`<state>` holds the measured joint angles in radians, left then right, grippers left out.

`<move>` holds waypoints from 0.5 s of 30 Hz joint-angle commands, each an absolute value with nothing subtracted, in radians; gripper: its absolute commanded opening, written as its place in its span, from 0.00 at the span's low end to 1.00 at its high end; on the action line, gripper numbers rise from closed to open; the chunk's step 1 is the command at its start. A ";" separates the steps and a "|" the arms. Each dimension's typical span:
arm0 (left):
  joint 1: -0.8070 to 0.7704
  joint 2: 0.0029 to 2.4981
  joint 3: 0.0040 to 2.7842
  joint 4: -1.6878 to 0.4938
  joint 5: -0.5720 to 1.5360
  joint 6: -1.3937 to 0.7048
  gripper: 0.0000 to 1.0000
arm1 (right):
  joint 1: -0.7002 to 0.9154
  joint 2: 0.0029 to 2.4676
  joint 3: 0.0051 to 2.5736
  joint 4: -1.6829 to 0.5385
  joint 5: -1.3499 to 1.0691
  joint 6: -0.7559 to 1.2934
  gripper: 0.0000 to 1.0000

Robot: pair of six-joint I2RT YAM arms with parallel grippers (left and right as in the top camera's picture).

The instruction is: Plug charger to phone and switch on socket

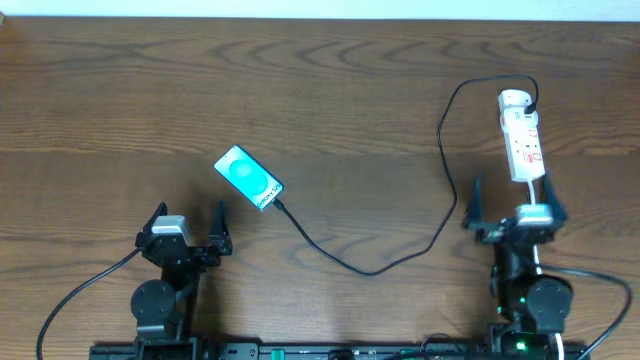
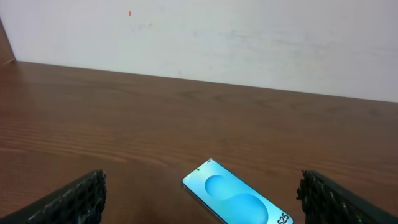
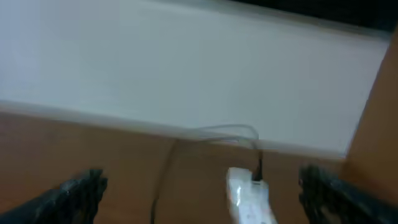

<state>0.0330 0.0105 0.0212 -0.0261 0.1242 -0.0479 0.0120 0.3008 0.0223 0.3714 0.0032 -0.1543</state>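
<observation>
A brown wooden table (image 1: 120,90) carries the phone (image 1: 247,176), charger (image 1: 372,272) and socket (image 1: 523,140).

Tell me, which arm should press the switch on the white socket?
Right, probably. The right gripper, jaws open, sits just below the socket in the overhead view. The left gripper is far off on the other side, near the phone.
</observation>
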 commanded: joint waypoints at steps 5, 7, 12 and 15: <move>0.038 0.005 0.004 -0.063 0.133 -0.038 0.92 | 0.022 0.135 0.006 0.096 0.012 -0.219 0.99; 0.038 0.005 0.004 -0.063 0.133 -0.038 0.92 | 0.022 0.091 0.006 -0.010 0.022 -0.219 0.99; 0.038 0.005 0.004 -0.063 0.133 -0.038 0.92 | 0.021 0.004 0.006 -0.073 0.026 -0.249 0.99; 0.038 0.005 0.004 -0.063 0.133 -0.038 0.92 | 0.021 0.005 0.006 -0.076 0.031 -0.252 0.99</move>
<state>0.0330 0.0109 0.0212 -0.0265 0.1242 -0.0475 0.0120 0.0128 0.0067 -0.0696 0.0162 -0.2268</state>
